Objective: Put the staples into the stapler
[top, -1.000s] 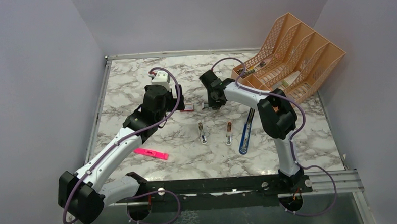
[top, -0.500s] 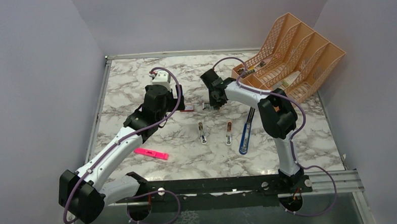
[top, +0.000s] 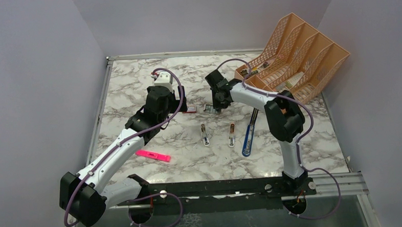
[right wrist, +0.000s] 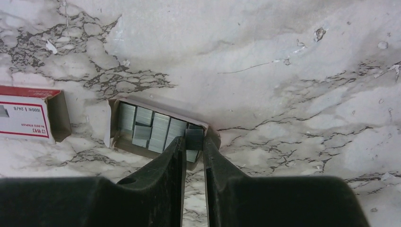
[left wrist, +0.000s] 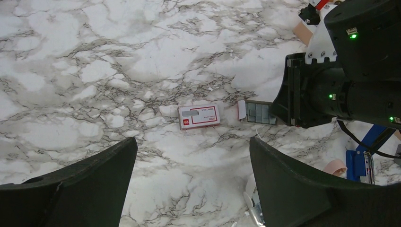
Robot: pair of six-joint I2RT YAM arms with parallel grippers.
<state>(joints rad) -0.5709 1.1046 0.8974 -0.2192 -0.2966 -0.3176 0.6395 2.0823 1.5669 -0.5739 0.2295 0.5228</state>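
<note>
Clamping a staples strip (right wrist: 194, 134) in its cardboard tray (right wrist: 156, 101), the right end effector (right wrist: 193, 143) should lift straight up, sparing neighbours; the left end effector (left wrist: 193, 142) gapes wide.

The red-and-white box (right wrist: 28, 116) reads "1000" and "24/6".

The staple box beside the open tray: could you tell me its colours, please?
The staple box is white with red edging; the left wrist view shows it best.

The staples (right wrist: 158, 127) lie in a tray (right wrist: 113, 125) on the worktop (right wrist: 283, 71), just right of the box (right wrist: 23, 118). The rack (top: 298, 53) stands behind them, in the far right corner.
</note>
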